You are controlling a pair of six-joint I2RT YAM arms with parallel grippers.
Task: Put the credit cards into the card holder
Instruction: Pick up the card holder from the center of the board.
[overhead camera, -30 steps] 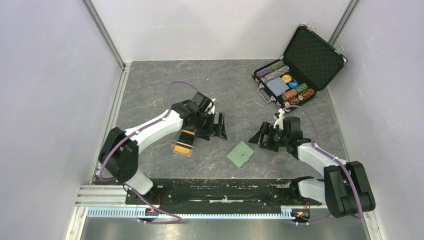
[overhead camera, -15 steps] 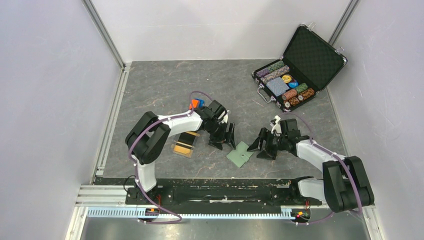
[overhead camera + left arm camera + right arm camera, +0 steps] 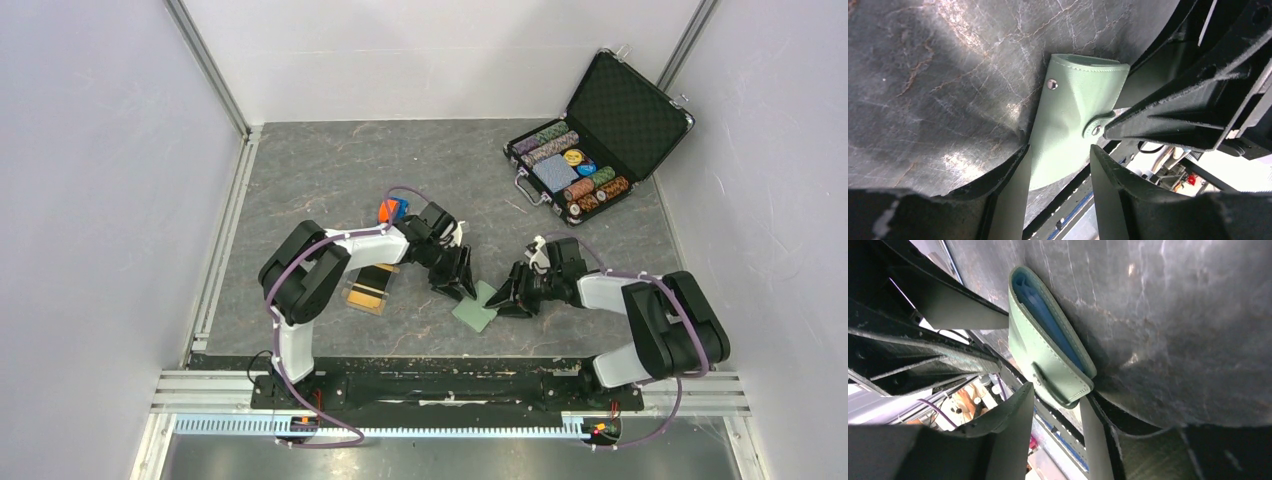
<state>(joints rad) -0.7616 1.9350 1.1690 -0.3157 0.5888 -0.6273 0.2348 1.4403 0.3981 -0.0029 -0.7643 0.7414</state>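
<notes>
Top external view: the left gripper (image 3: 460,288) and the right gripper (image 3: 508,297) are parked nose to nose on the grey table (image 3: 330,170). The green card holder (image 3: 478,310) is sandwiched right between them. Left wrist view has the near end of the card holder sitting between that gripper's fingers (image 3: 1008,185), with the snap tab (image 3: 1096,125) just past the right-hand fingertip, up against the other arm's black finger. Right wrist view shows one corner of the folded card holder between its own fingers (image 3: 1013,425), blue lining peeking out along the open edge. Both sets of jaws stand partway apart around it, but honestly I can't tell if either one is actually pinching it. The credit cards (image 3: 368,283), black and orange-gold, lie in a clear tray (image 3: 358,305) behind the left gripper, beside its forearm. An open chip case (image 3: 590,140) sits well beyond the right gripper.
</notes>
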